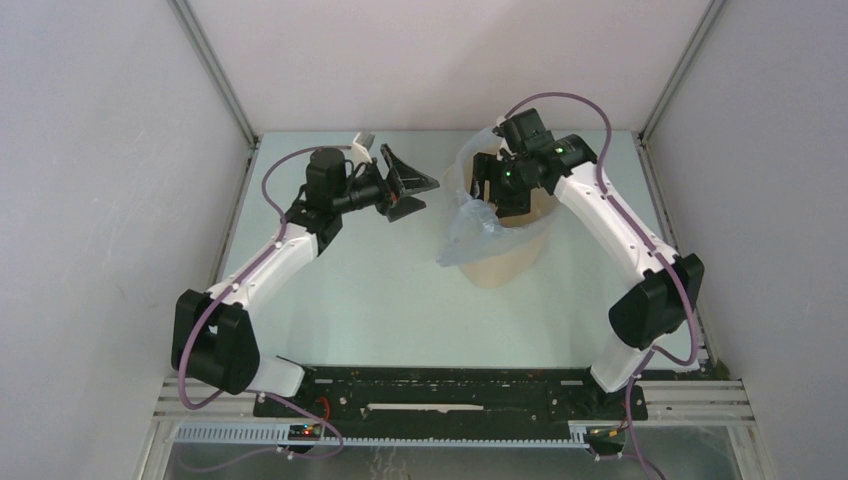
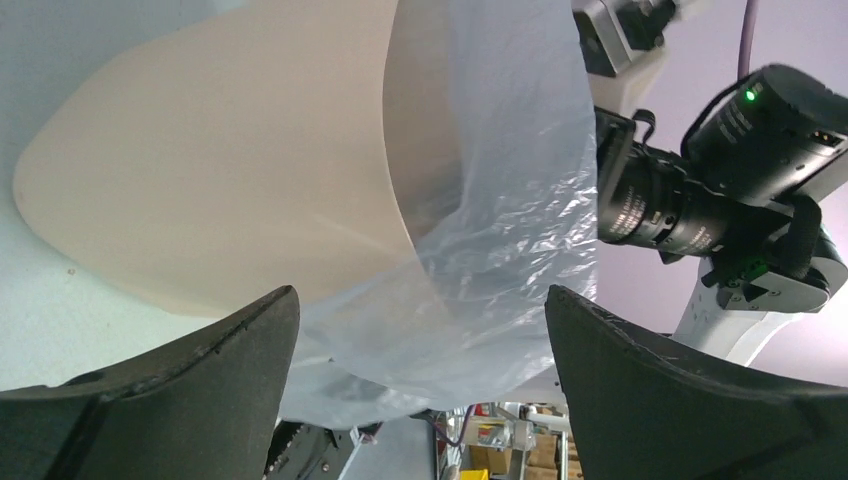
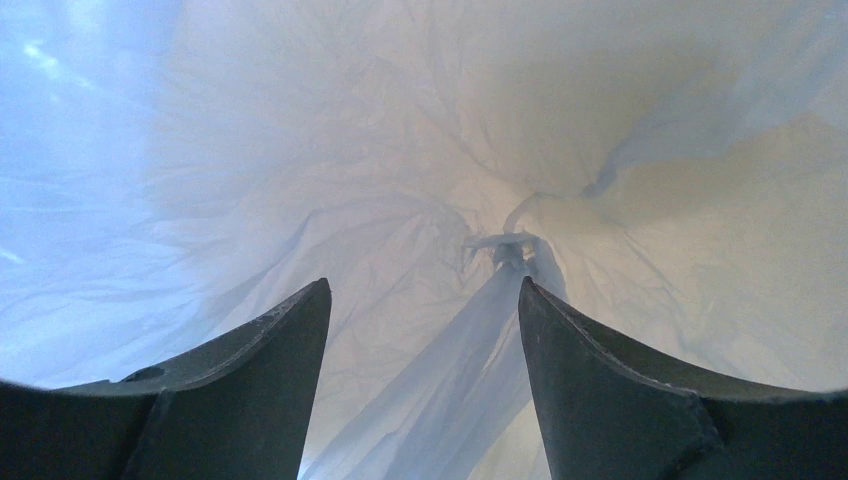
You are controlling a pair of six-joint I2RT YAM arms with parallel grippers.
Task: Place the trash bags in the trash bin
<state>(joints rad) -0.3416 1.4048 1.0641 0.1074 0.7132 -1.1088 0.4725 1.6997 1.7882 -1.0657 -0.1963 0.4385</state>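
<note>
The thin, crinkly, translucent pale-blue trash bag [image 1: 462,235] sits in the cream-beige trash bin [image 1: 505,262] on the counter [image 1: 380,290], draped over its left rim, with the right end effector [image 3: 422,290] spread open inside it and the left end effector [image 2: 420,290] released nearby.

Setting: a robot test cell in a lab, not a home or shop. Plain white panels [image 1: 100,150] close in the pale table [image 1: 380,300] ahead of and to either side of the left gripper [image 2: 420,292] and right gripper [image 3: 420,288], joined by bare aluminium posts [image 1: 215,70]. Behind both, the arms are bolted to a black base plate [image 1: 450,385] on metal rails [image 1: 700,395], with a slotted cable duct [image 1: 230,433] and purple cables [image 1: 205,330]. Past the left gripper's fingers: cardboard boxes [image 2: 545,470], small and blurred.
</note>
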